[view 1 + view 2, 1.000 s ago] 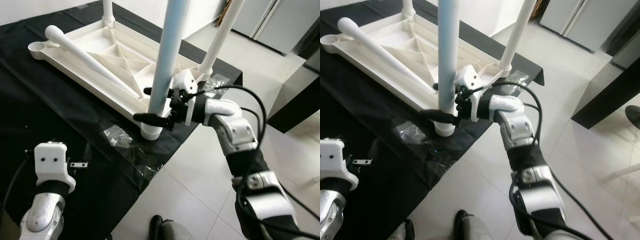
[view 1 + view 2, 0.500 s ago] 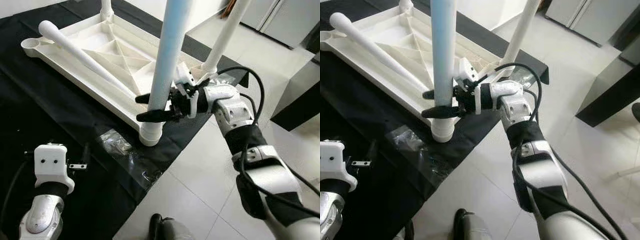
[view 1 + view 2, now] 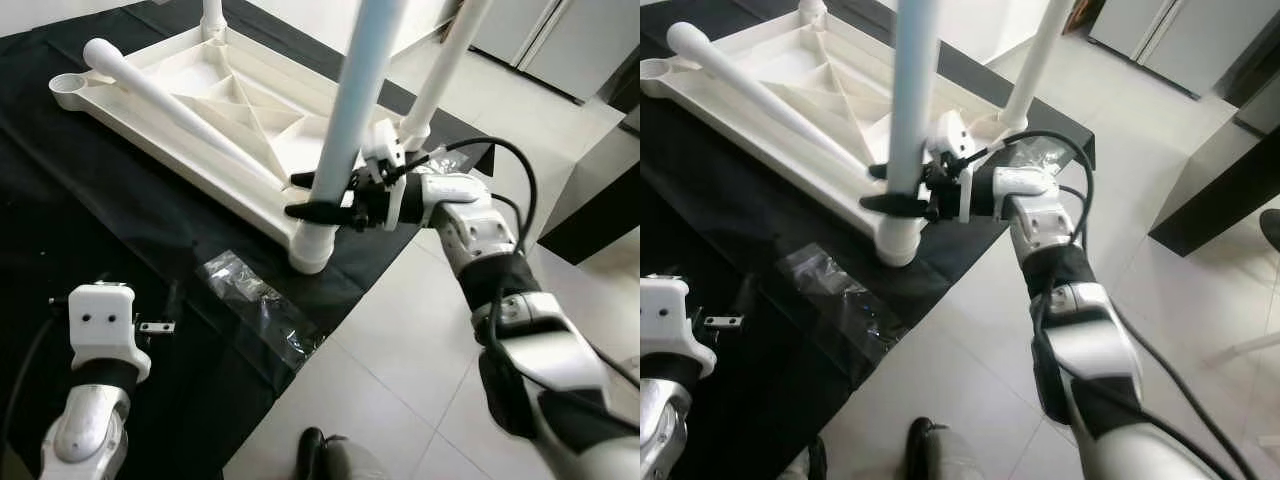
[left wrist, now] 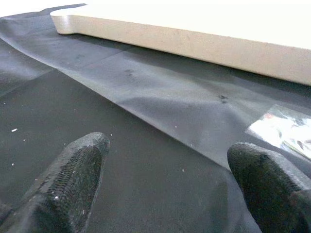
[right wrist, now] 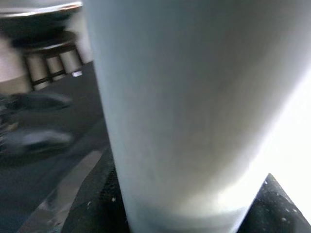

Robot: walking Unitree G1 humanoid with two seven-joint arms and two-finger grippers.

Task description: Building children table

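Two fingers [image 3: 318, 211] around leg [image 3: 350, 120] (top cropped)

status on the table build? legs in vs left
Done: two far legs stand in the upturned tabletop. In hand: right gripper is shut on the near leg, seated in its corner socket. Left: one loose leg lies across the tabletop; corner socket empty. Left gripper open, idle.

A pale, rounded table leg [image 5: 184, 111] stands upright and very close to the camera, its right side washed out by bright light. The right gripper's black fingertips [image 5: 99, 204] sit against the leg on either side, near its lower end. Behind it lies a dark cloth [image 5: 43, 170], with a blurred stool [image 5: 51, 56] farther back.
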